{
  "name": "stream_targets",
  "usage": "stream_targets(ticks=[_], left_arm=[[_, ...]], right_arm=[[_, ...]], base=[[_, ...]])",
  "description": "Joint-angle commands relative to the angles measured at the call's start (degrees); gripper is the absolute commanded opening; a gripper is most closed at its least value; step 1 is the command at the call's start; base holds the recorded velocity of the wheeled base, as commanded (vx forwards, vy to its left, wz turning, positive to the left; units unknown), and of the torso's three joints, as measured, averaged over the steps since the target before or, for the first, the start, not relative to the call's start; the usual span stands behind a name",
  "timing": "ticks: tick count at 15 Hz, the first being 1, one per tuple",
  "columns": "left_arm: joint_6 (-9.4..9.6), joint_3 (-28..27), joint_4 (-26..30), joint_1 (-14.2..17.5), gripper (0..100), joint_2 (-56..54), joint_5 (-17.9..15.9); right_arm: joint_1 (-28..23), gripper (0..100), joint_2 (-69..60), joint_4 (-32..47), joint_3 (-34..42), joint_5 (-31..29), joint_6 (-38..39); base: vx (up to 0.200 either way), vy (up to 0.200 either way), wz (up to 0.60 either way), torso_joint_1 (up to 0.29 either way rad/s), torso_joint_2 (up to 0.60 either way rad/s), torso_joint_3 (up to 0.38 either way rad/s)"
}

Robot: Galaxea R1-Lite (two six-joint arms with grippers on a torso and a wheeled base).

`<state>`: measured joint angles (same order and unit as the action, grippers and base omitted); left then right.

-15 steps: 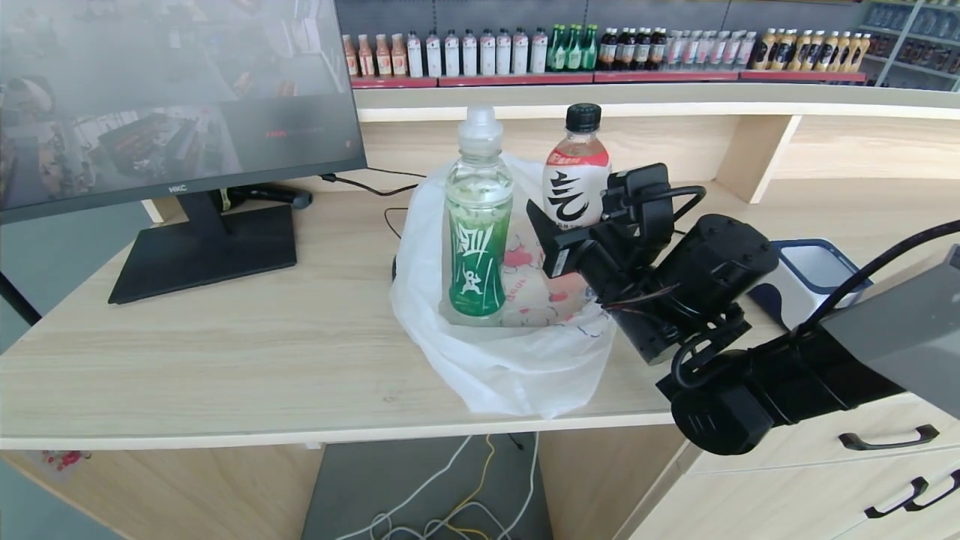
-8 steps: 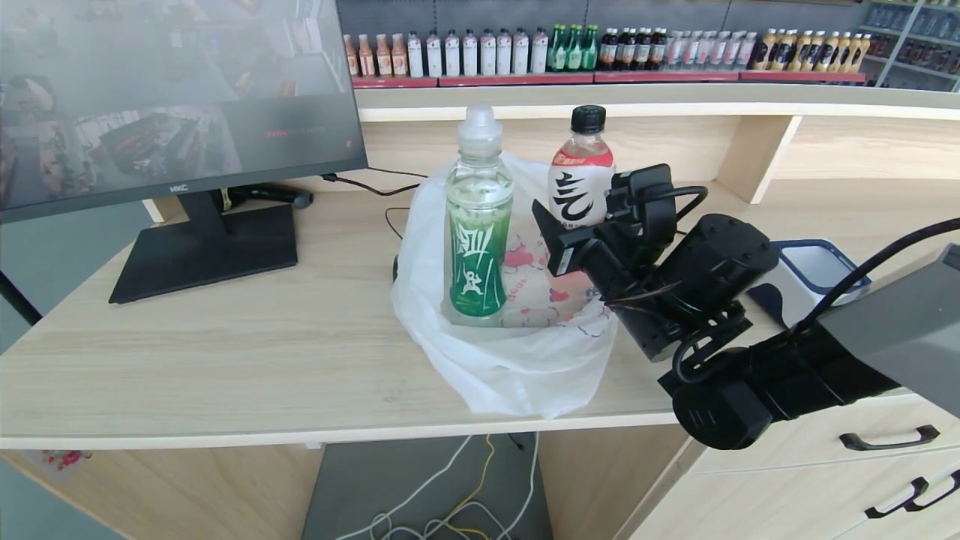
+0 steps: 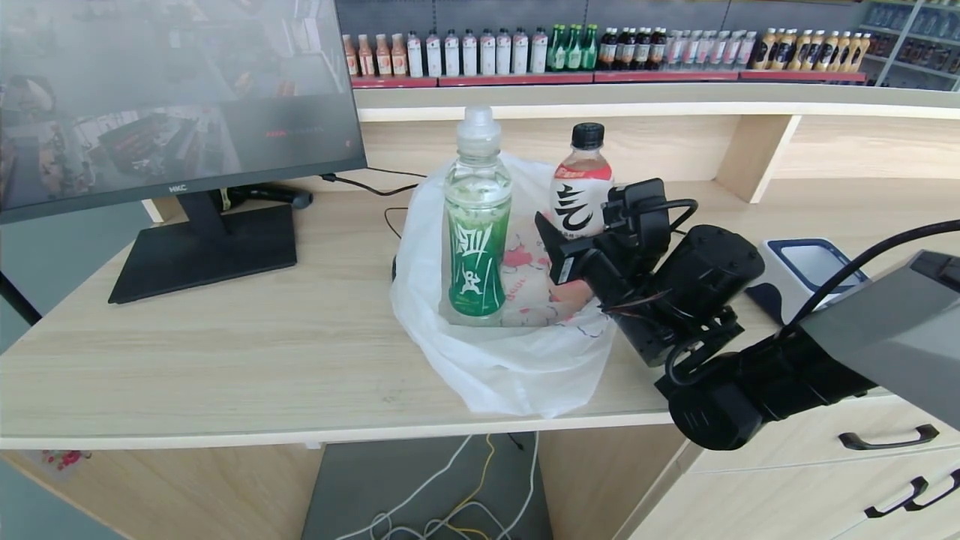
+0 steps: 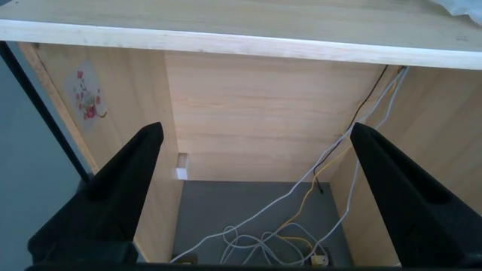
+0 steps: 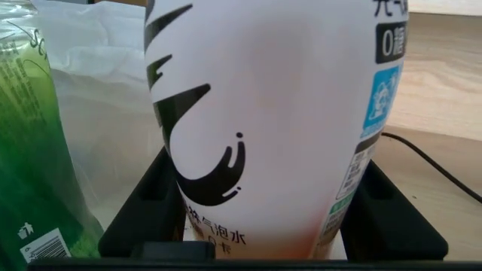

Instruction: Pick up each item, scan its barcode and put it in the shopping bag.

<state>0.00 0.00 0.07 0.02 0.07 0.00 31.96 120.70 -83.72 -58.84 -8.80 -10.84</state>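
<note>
Here, your left gripper (image 4: 256, 135) hangs below the counter's (image 4: 226, 38) front edge, fingers spread wide, empty; further in, the right gripper (image 3: 576, 251) clamps the white-labelled bottle (image 3: 581, 199), upright over the shopping bag (image 3: 495, 360); just beside it the green bottle (image 3: 478, 225) stands inside the bag.

I get bright, even light from overhead in the head view. The counter (image 3: 225, 352) carries only a soft shadow under the monitor (image 3: 150, 90), whose screen looks greyed and hazy. The counter's front edge bows towards the corners. In the right wrist view the white bottle (image 5: 271, 113) is almost washed out. In the left wrist view it is dimmer under the counter, and the left gripper (image 4: 256, 128) reads as flat black shapes.
</note>
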Motion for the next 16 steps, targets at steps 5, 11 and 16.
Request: stream_targets(ticks=[5, 11, 16], left_arm=[[0.0, 0.0, 0.0, 0.1, 100, 0.0, 0.0], [0.0, 0.0, 0.0, 0.1, 100, 0.0, 0.0], [0.0, 0.0, 0.0, 0.1, 100, 0.0, 0.0]], right_arm=[[0.0, 0, 0.8, 0.1, 0.6, 0.1, 0.3], [0.0, 0, 1.0, 0.1, 1.5, 0.0, 1.2], [0.2, 0, 1.1, 0.0, 1.6, 0.0, 1.7]], base=[[0.0, 0.0, 0.0, 0.0, 0.0, 0.0], [0.0, 0.0, 0.0, 0.0, 0.0, 0.0], [0.0, 0.0, 0.0, 0.0, 0.0, 0.0]])
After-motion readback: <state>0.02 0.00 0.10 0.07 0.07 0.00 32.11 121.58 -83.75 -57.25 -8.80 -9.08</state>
